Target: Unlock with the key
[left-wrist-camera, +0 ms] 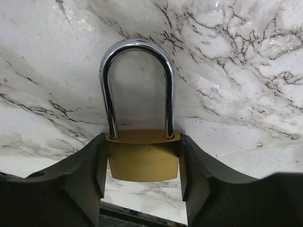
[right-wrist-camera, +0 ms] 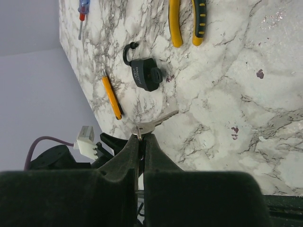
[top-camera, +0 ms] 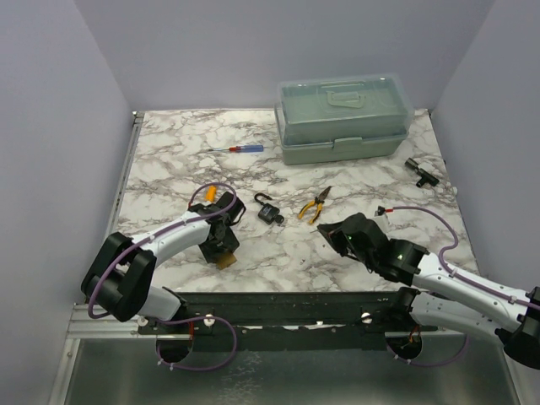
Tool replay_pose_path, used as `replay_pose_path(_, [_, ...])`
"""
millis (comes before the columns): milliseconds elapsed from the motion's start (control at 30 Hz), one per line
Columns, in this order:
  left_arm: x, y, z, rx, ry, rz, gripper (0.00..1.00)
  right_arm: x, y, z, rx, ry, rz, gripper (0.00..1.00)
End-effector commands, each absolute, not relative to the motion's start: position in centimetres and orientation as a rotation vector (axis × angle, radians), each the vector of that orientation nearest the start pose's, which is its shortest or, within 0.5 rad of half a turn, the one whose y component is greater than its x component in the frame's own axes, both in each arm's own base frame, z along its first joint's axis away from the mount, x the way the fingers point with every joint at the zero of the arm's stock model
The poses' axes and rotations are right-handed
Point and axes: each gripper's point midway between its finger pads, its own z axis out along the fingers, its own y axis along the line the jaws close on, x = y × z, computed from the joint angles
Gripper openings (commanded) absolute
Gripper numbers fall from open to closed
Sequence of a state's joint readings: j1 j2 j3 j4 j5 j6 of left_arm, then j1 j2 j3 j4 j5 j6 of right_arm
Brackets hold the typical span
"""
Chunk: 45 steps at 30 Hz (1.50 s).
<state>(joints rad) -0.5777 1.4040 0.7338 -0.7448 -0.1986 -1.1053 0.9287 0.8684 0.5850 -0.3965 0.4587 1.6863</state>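
Note:
A brass padlock (left-wrist-camera: pixel 142 158) with a tall silver shackle lies on the marble table, and it sits between the fingers of my left gripper (left-wrist-camera: pixel 141 176). Both pads press against the sides of its body. From above, that padlock (top-camera: pixel 225 261) shows as a gold patch under my left gripper (top-camera: pixel 221 250) at the near left. My right gripper (right-wrist-camera: pixel 142 138) is shut on the ring of the small silver key (right-wrist-camera: pixel 156 124), whose blade sticks out to the right above the table. In the top view my right gripper (top-camera: pixel 329 228) hovers near the table's middle.
A small black padlock (top-camera: pixel 269 213) lies mid-table with yellow-handled pliers (top-camera: pixel 315 205) just to its right. A red-and-blue screwdriver (top-camera: pixel 240 149) lies further back, beside a green toolbox (top-camera: pixel 344 118). A black part (top-camera: pixel 419 171) sits at the right edge.

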Motion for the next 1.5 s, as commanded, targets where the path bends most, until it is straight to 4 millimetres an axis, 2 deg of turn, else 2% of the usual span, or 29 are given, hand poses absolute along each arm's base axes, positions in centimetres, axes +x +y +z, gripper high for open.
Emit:
replay_pose_path(0, [18.0, -13.2, -0.5, -0.777, 2.845, -0.006, 0.47, 21.3, 20.1, 14.6, 1.122, 2.026, 0.869, 0.0])
replay_pose_path(167, [18.2, -14.3, -0.7, -0.722, 2.881, -0.074, 0.29, 21.3, 19.8, 14.4, 1.128, 2.023, 0.855, 0.0])
replay_pose_path(300, [18.5, -15.8, -0.3, -0.669, 2.905, -0.188, 0.0, 21.2, 19.6, 14.1, 1.133, 2.025, 0.843, 0.0])
replay_pose_path(533, [19.7, -18.1, 2.4, -0.67, 2.866, -0.38, 0.0, 21.6, 19.4, 13.9, 1.092, 2.006, 0.825, 0.0])
replay_pose_path(733, [20.2, -19.5, 4.0, -0.902, 2.802, -0.507, 0.0, 22.6, 19.3, 14.9, 1.017, 1.942, 0.836, 0.0])
replay_pose_path(1133, [22.6, -22.9, 9.4, -1.152, 2.617, -0.857, 0.0, 24.1, 21.5, 18.3, 0.827, 1.779, 1.023, 0.0])
replay_pose_path(1300, [23.2, -24.5, 11.0, -1.253, 2.587, -1.0, 0.0, 24.5, 22.6, 20.7, 0.736, 1.72, 1.081, 0.0])
replay_pose_path(1467, [24.4, -25.9, 12.9, -1.276, 2.594, -1.118, 0.0, 24.8, 23.0, 22.5, 0.658, 1.676, 1.079, 0.0])
